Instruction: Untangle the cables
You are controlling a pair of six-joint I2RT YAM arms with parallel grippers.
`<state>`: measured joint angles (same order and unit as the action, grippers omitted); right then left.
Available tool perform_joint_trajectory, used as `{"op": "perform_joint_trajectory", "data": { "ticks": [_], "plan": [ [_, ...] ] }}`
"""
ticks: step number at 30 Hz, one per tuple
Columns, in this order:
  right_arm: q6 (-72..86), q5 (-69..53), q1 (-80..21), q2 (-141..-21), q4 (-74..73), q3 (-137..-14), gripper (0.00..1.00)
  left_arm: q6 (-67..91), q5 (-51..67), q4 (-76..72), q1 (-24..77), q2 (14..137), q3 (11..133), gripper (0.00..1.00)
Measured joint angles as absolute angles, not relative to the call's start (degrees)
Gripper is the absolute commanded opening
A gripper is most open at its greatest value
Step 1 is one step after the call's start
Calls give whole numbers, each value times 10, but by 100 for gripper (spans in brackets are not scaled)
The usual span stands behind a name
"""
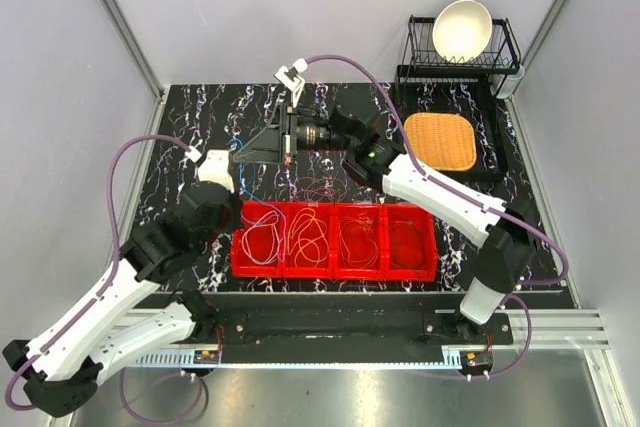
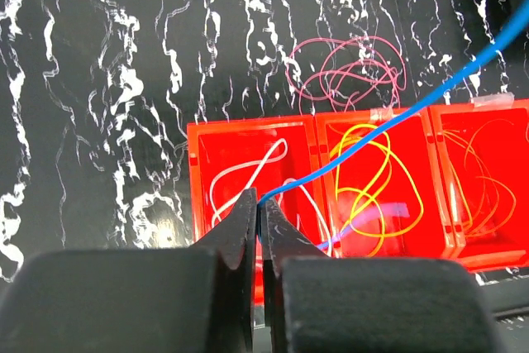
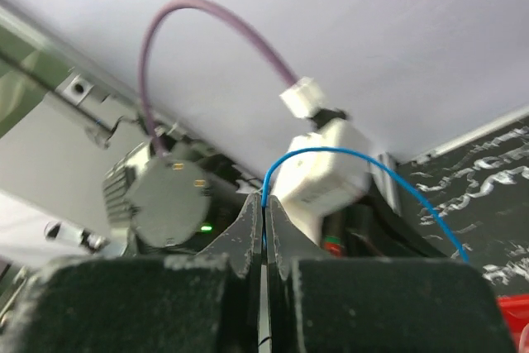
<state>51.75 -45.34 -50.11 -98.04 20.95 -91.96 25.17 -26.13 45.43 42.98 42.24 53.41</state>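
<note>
REMOTE RIG, TABLE STATION: My left hand (image 2: 259, 208) is clenched on the blue cable (image 2: 397, 117), fingertips pressed shut around it by the left end of the red tray (image 2: 248, 126). My right hand (image 3: 264, 204) is clamped just as tightly on the same wire, up beyond the tray's far side, where the cable arcs out of its tips and drops away. Between the two grips the blue line runs taut over the tray's left end and the table behind.

Below it, the white cable (image 2: 248, 167) lies in the tray's leftmost compartment, the yellow cable (image 2: 384, 171) loops in the next and the orange cable (image 2: 488, 171) sits in the third. The maroon cable (image 2: 347, 72) lies bunched on the table (image 2: 99, 80) just behind the tray.

As I judge it, the step in hand is drawing the blue cable free. I want to part my hands slowly and keep the tension light. I would lift the span well above the tray before moving it sideways, watching the yellow loops for any tug. A bluish streak shows among them; I cannot tell whether it is the same wire.
</note>
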Motion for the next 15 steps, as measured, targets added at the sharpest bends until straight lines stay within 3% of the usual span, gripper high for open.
{"op": "perform_joint_trajectory", "data": {
  "ticks": [5,15],
  "plan": [
    [520,-385,-501,-977,228,-866,0,295,-256,486,429,422,545,0],
    [542,-355,-502,-1093,295,-858,0,364,-286,578,429,459,550,0]
  ]
}}
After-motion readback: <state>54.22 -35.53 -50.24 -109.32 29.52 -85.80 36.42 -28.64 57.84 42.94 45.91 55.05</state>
